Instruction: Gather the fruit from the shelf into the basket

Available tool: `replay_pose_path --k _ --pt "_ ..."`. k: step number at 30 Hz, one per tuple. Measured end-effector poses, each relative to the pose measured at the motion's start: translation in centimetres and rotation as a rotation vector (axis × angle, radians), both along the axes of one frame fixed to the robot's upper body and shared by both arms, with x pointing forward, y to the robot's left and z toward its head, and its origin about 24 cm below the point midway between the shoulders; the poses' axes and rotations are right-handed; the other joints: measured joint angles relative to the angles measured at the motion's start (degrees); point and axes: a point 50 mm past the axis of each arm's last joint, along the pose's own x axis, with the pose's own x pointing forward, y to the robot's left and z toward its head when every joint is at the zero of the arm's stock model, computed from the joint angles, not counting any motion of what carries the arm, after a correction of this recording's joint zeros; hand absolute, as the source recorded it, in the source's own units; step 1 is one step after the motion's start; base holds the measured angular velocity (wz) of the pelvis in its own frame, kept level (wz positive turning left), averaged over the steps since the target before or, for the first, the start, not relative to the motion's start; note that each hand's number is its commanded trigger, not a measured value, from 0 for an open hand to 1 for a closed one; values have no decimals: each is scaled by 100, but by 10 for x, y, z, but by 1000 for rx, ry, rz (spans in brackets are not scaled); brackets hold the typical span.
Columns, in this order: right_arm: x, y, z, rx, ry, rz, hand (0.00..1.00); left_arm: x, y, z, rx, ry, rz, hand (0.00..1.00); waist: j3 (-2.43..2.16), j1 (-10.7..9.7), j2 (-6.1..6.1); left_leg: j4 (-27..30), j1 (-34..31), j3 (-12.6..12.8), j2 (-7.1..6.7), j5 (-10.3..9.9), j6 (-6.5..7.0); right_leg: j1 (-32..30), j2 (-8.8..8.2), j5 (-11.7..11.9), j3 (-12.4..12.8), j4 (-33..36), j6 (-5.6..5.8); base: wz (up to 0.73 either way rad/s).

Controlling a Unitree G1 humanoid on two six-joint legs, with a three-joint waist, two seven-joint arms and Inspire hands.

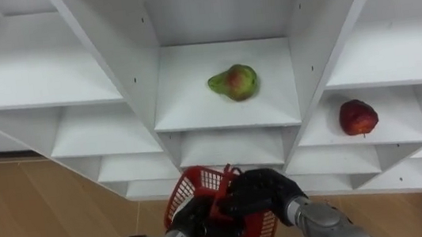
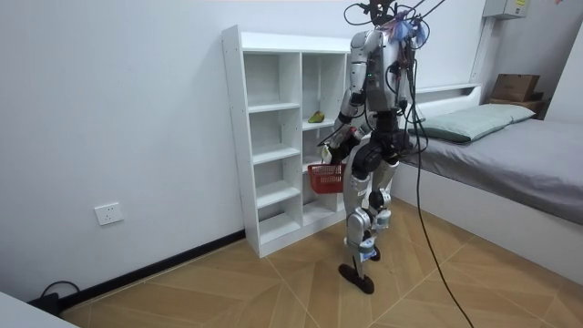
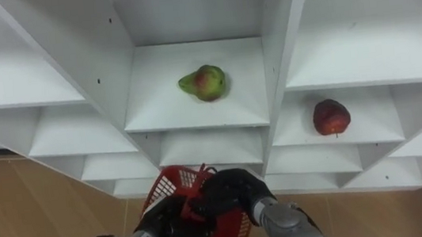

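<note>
1. Red mesh basket (image 1: 197,189) hangs before the closet (image 2: 235,137). The room view adds the robot standing on the wood floor (image 2: 228,292), with a bed (image 2: 510,155) beyond the basket.
2. Right hand (image 1: 261,192) curls over the basket's handle. Left hand (image 1: 197,220) touches the basket; I cannot tell its grip.
3. Green, red-blushed pear (image 1: 233,82) lies above the basket and a red fruit (image 1: 357,117) up-right of it, each with bare shelf around.

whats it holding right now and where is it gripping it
The red basket, by the handle at its top: the left hand and the right hand both curl round it.
</note>
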Motion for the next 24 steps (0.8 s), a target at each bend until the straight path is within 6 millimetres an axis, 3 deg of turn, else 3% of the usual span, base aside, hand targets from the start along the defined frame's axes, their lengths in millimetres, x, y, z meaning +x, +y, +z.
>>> replay_pose_path --k 24 --pt "3 1 2 0 -13 -1 0 1 0 0 -34 11 39 100 15 -10 -40 -7 0 81 0 4 8 1 -19 -30 -5 4 36 0"
